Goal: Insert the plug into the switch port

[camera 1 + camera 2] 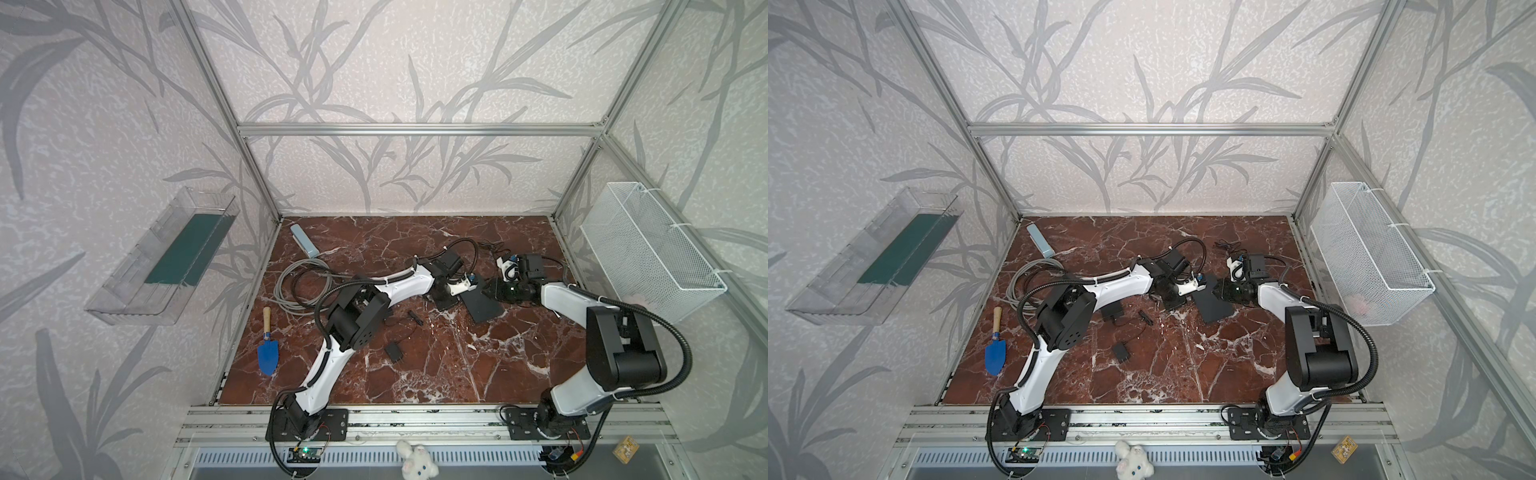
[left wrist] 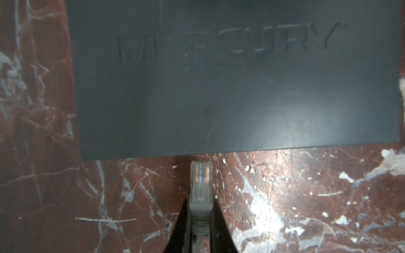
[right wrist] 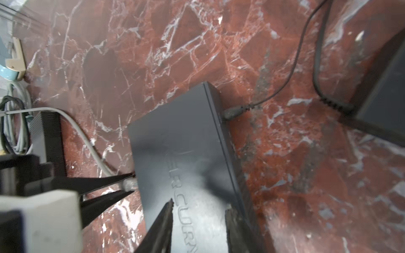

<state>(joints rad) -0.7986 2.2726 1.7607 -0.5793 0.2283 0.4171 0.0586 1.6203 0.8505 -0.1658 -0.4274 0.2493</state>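
Plug (image 2: 201, 181), clear-tipped with a grey boot, is sitting pinched in the left gripper (image 2: 201, 203), whose black fingers are clenching it from both sides near the middle of the table (image 1: 457, 365).

Starting at the left in a top view, a clear bin (image 1: 162, 257) is hanging on the wall. A blue trowel (image 1: 267, 353) with a wooden handle is lying by the table's left edge. Beyond it, a grey cable (image 1: 291, 286) is resting in loose coils. The left arm is stretching over the table toward the centre, and a small black adapter (image 1: 393, 352) is lying just to the right of its elbow.

At the centre, the dark flat switch (image 1: 482, 305) is lying on the marble. In the left wrist view the plug is pointing straight at the switch (image 2: 236, 87), its tip reaching right up to the edge of the housing. The plug's full length is showing. The port itself is hidden, and I cannot tell whether the tip is touching.

In the right wrist view a thin black lead (image 3: 285, 83) is entering the opposite side of the switch. The right gripper (image 3: 199, 207) is hanging over the switch's lettered top with its jaws parted, grasping nothing. I cannot tell whether its tips are resting on the housing.

Furthest right, a white wire basket (image 1: 648, 253) is hanging on the wall.
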